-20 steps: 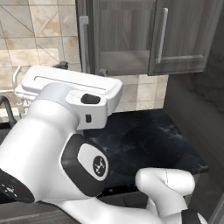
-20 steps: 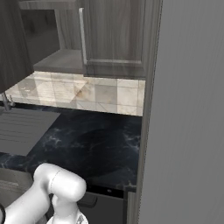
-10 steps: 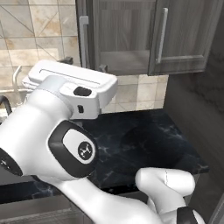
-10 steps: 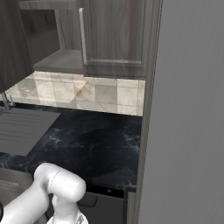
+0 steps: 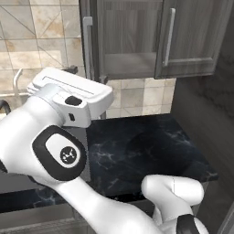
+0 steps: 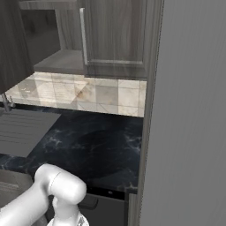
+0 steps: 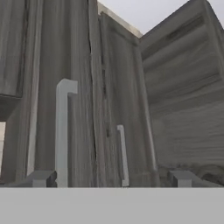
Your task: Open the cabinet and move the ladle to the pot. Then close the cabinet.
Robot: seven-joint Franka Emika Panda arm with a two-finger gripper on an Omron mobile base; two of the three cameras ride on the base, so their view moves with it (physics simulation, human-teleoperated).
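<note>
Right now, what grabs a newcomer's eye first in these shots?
The big white arm fills the lower left of the left base view, in front of the dark marbled counter. Above the counter hangs the dark wood-grain cabinet with long silver bar handles. In the hand view the open pincer faces the doors close up, one handle just above its left tip.

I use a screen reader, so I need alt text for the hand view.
Close-up of the dark wood-grain cabinet, both doors shut, seen from low down. Two vertical silver bar handles: the nearer handle on the left door, the farther handle on the right door. The open gripper has its fingertips at the bottom, touching nothing.
</note>
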